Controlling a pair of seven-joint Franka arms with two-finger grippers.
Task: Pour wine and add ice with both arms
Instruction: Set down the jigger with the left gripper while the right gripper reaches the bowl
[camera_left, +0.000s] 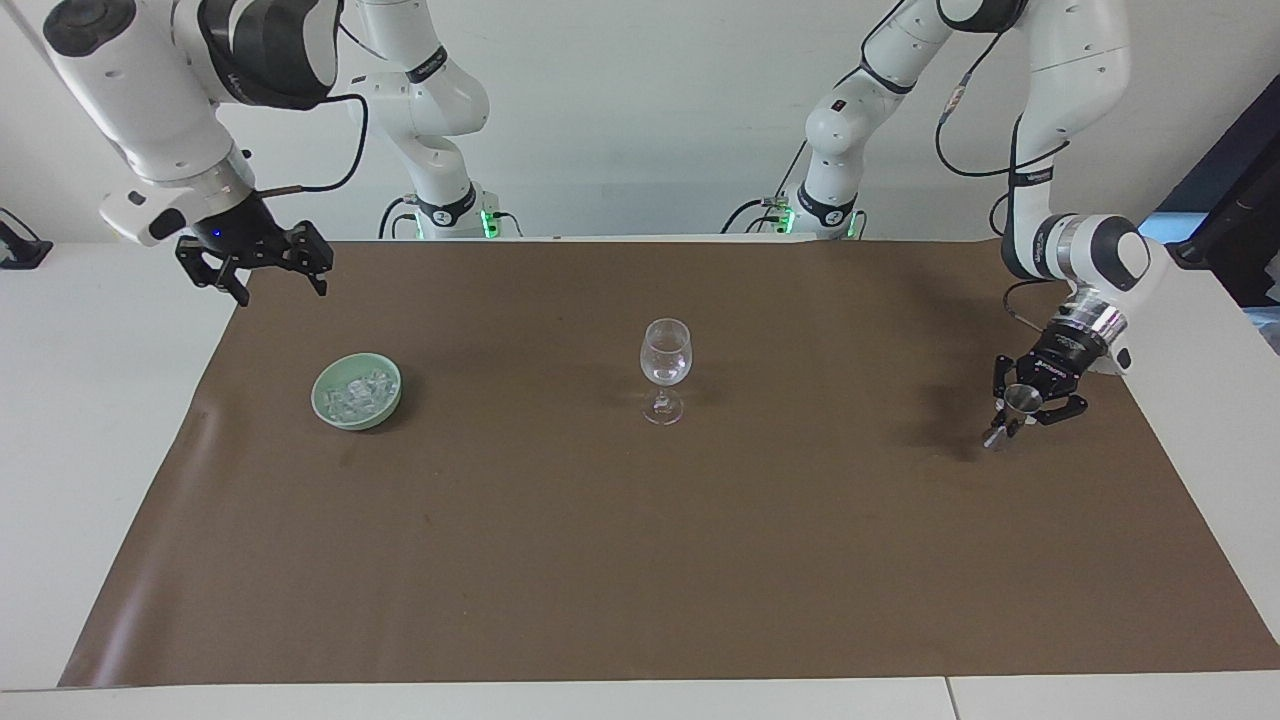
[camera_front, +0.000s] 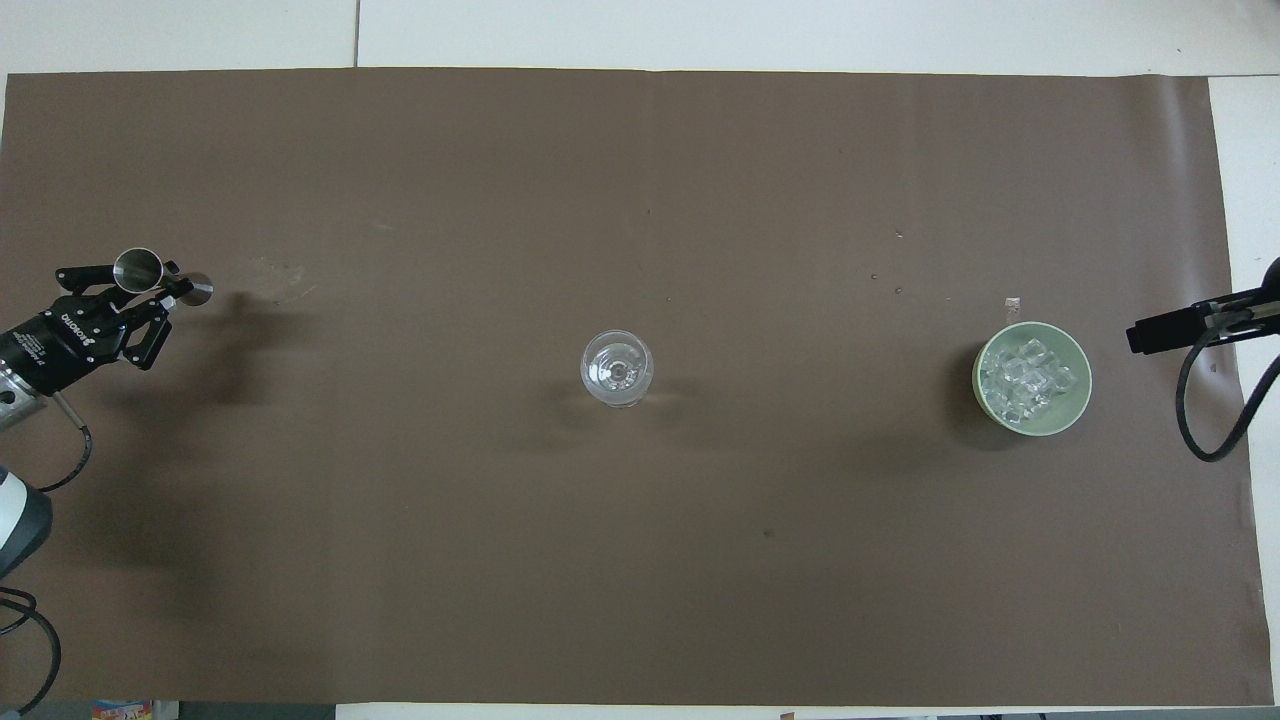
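left gripper clamped on tilted jigger, low over mat. right gripper spread apart, raised beside ice bowl.

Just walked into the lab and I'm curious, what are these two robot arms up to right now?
The left gripper holds a small metal jigger, tilted, low over the brown mat at the left arm's end of the table. A wine glass stands upright mid-mat with a little clear liquid in it. A green bowl of ice sits toward the right arm's end. The right gripper hangs open above the mat's edge, nearer the robots than the bowl, touching nothing.
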